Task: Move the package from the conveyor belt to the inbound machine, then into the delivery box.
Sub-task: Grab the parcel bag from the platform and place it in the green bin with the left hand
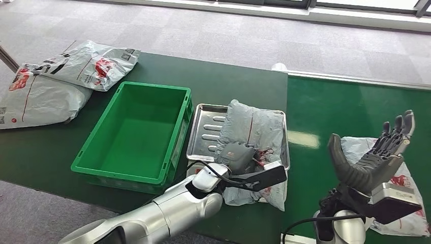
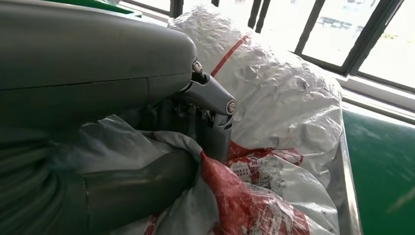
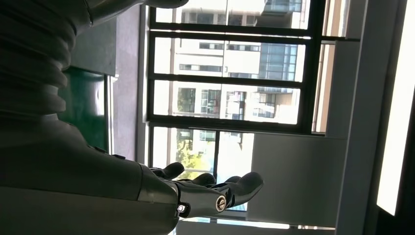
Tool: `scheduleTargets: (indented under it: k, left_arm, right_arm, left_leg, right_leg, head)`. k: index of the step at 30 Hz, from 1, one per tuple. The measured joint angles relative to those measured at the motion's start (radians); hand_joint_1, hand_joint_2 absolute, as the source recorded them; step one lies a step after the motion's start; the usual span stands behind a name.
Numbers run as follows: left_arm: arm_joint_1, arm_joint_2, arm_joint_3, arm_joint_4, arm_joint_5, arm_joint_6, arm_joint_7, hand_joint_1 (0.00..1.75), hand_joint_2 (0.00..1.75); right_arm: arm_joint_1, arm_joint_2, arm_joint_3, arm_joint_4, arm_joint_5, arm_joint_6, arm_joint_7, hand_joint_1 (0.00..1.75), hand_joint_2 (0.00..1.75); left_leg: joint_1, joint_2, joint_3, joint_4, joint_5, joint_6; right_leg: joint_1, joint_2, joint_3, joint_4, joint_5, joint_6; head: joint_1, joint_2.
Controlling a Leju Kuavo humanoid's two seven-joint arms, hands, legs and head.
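Gripping: the left hand [image 1: 238, 155] closes its fingers on the grey package [image 1: 254, 133] lying on the metal tray [image 1: 203, 133], apparently the inbound machine's platform; the left wrist view shows plastic bunched between thumb and fingers.
Far left: two more grey mailers [image 1: 56, 81] lie stacked at the table's edge, well apart from the work, likely handled or waiting.
Delivery box: the green crate [image 1: 134, 133] sits just beside the tray on its left with nothing visible inside, so the package's final transfer is not yet done.
Package position: it rests on the tray, overhanging the near edge toward the robot; a short carry leftward looks like the remaining step.
Conveyor belt: the brighter green band [image 1: 345, 101] to the right carries another mailer [image 1: 401, 183], partly hidden behind the right hand.
Right hand [image 1: 376, 155]: raised, palm up, fingers spread, holding nothing, seemingly kept clear of the left arm's path.
Surface: dark green tabletop [image 1: 228, 81].
Room: grey carpet tiles [image 1: 228, 30]; tall windows beyond.
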Motion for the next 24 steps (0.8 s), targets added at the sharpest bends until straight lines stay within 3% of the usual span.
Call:
scheduleTargets:
  k: [24]
  left_arm:
    - [-0.03, 0.001, 0.003, 0.053, 0.014, -0.039, 0.007, 1.75, 1.75]
  right_arm:
    - [-0.028, 0.014, -0.002, 0.003, 0.024, 0.015, 0.013, 0.0, 1.75]
  left_leg:
    - [0.0, 0.0, 0.005, -0.001, 0.0, 0.0]
  right_leg:
    - [0.0, 0.0, 0.004, 0.0, 0.0, 0.0]
  head:
    - [0.0, 0.0]
